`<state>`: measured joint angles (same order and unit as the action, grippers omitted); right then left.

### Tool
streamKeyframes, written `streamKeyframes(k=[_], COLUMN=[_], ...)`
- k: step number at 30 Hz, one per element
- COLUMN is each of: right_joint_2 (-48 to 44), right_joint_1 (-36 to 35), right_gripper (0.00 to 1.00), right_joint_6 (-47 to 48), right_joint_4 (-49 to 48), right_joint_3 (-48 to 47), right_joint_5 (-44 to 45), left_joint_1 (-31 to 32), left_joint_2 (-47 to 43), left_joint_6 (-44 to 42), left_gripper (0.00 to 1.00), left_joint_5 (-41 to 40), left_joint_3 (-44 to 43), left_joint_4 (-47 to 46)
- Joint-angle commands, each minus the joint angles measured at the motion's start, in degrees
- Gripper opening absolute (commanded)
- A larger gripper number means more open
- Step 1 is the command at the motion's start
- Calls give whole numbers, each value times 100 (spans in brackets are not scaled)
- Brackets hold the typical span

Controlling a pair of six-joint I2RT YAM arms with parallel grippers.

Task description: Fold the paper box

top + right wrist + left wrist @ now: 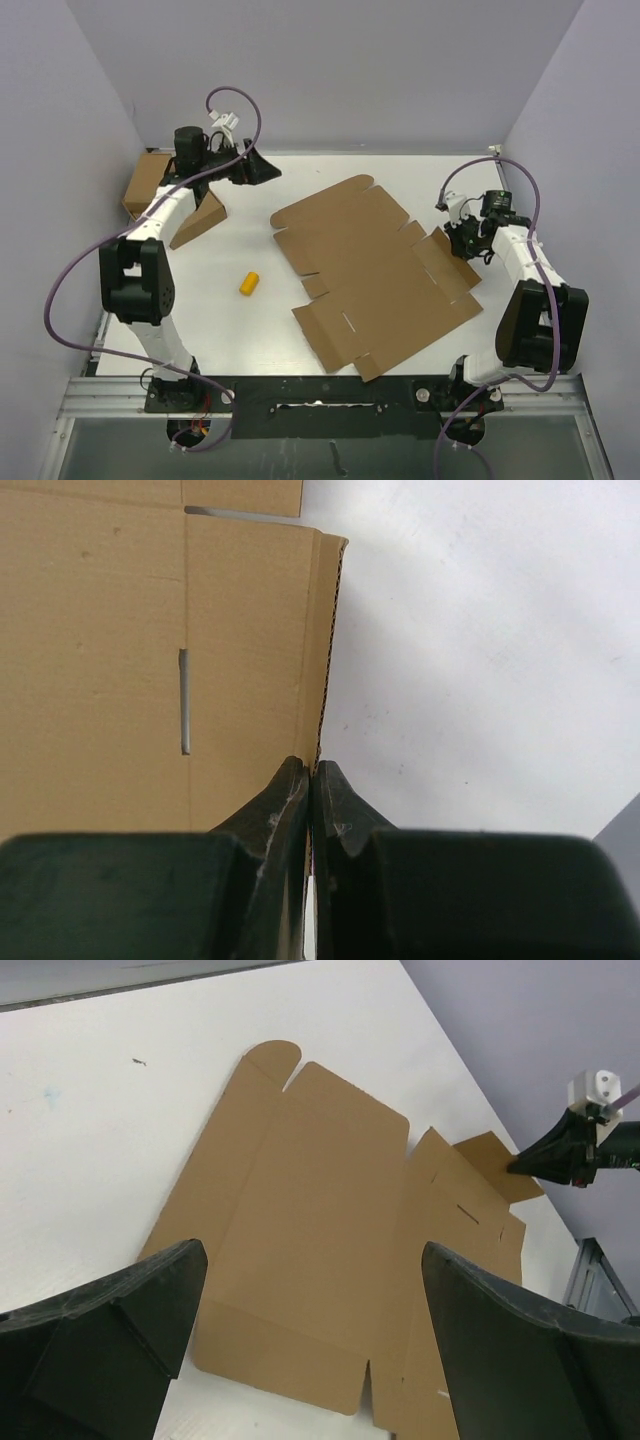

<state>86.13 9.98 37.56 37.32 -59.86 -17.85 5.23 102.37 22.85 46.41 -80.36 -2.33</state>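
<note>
One flat die-cut sheet, the paper box (375, 275), lies unfolded on the white table (400, 175), centre-right in the top view. The left claw (265, 170) hangs over the far-left area, well apart from the sheet. The right claw (462, 243) is at the sheet's right flap. A small box (145, 185) and a second small box (200, 220) sit far left; a yellow cylinder (249, 283) lies just left of the sheet.

Left wrist cam: fingers spread wide, sheet on the table below & ahead.

Right wrist cam: fingers pressed together, nipping the flap's edge.
</note>
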Motion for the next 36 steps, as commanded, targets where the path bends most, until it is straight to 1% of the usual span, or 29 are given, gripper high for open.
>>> streamKeyframes(k=[1, 4, 7, 9, 13, 15, 18, 20, 22, 24, 29, 32, 34, 36], right_joint_2=[-459, -625, -806, -907, -1005, -987, -949, -941, -932, -918, -885, -865, -861, -848], right_joint_1=[-39, -40, -46, -45, -42, -41, -40, -43, -40, -40, -40, -43, -48, -49], right_gripper=[0, 0, 0, 0, 0, 0, 0, 0, 0, 0, 0, 0, 0, 0], right_joint_6=[65, 52, 51, 58, 67, 76, 78, 81, 76, 78, 79, 67, 53, 45], right_joint_4=[-450, -567, -684, -757, -811, -814, -814, -815, -814, -814, -797, -793, -790, -792], right_joint_3=[34, 106, 197, 254, 324, 333, 337, 343, 340, 342, 332, 334, 330, 323], right_joint_5=[-24, -110, -159, -193, -235, -221, -209, -210, -210, -217, -219, -232, -244, -252], left_joint_1=[-22, 1, 39, 22, 69, 120, 161, 177, 196, 214, 291, 320, 339, 381], left_joint_2=[717, 1176, 1553, 1807, 2216, 2429, 2832, 3023, 3105, 3128, 3296, 3381, 3401, 3425], left_joint_6=[-1002, -1247, -1526, -1535, -1416, -1438, -1497, -1545, -1572, -1548, -1355, -1256, -1166, -1148], left_gripper=[90, 90, 90, 91, 90, 89, 84, 82, 79, 76, 65, 60, 55, 53], left_joint_5=[597, 728, 650, 664, 651, 450, 1, -466, -887, -1153, -1176, -985, -789, -822], left_joint_3=[-899, -1316, -1682, -1912, -2133, -2326, -2796, -3121, -3246, -3225, -3239, -3230, -3170, -3118], left_joint_4=[1145, 1567, 2065, 2323, 2475, 2773, 3529, 4025, 4349, 4390, 4456, 4425, 4360, 4346])
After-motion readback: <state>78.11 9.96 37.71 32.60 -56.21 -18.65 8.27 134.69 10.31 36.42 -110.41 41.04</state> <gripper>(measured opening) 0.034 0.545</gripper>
